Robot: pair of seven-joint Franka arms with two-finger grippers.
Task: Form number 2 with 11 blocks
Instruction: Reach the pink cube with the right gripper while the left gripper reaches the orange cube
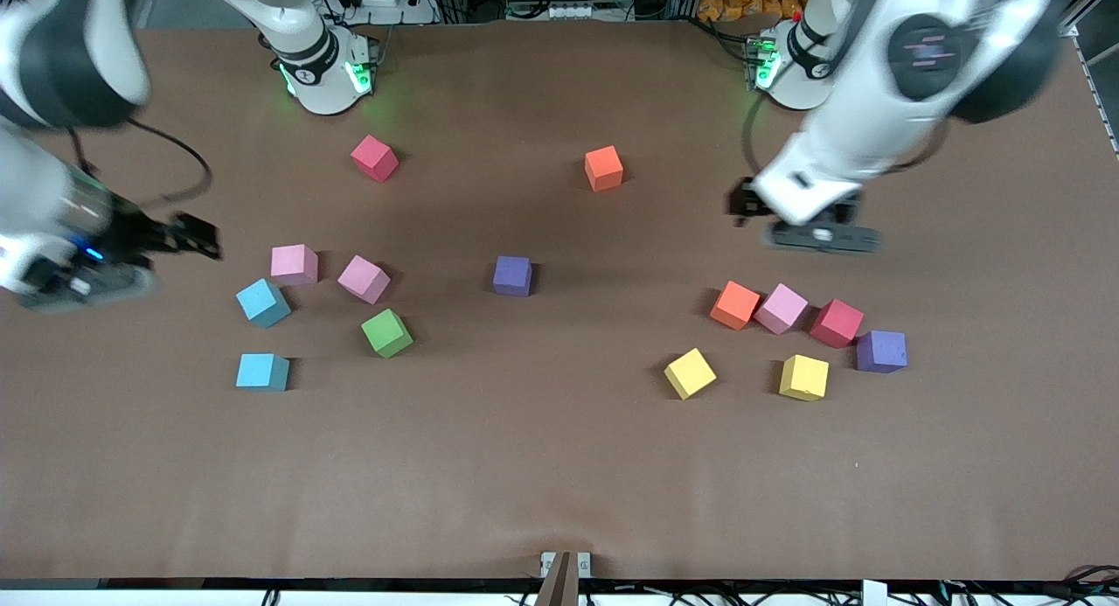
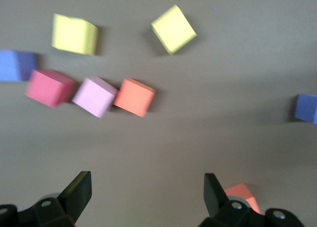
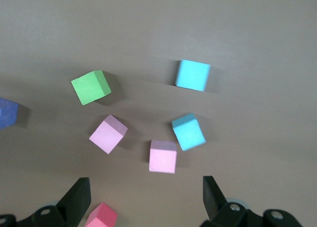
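1. Fourteen blocks lie scattered on the brown surface point(image 1: 559, 466); no number 2 is formed.
2. Toward the right arm's end: two pink blocks point(image 1: 294, 264), two light blue blocks point(image 1: 262, 303), a green block point(image 1: 386, 333).
3. Toward the left arm's end: an orange block point(image 1: 735, 305), pink, red, purple and two yellow blocks point(image 1: 804, 378).
4. The left pincer point(image 2: 147, 187) hangs spread and empty over the surface near that group.
5. The right pincer point(image 3: 146, 192) hangs spread and empty at the surface's edge.
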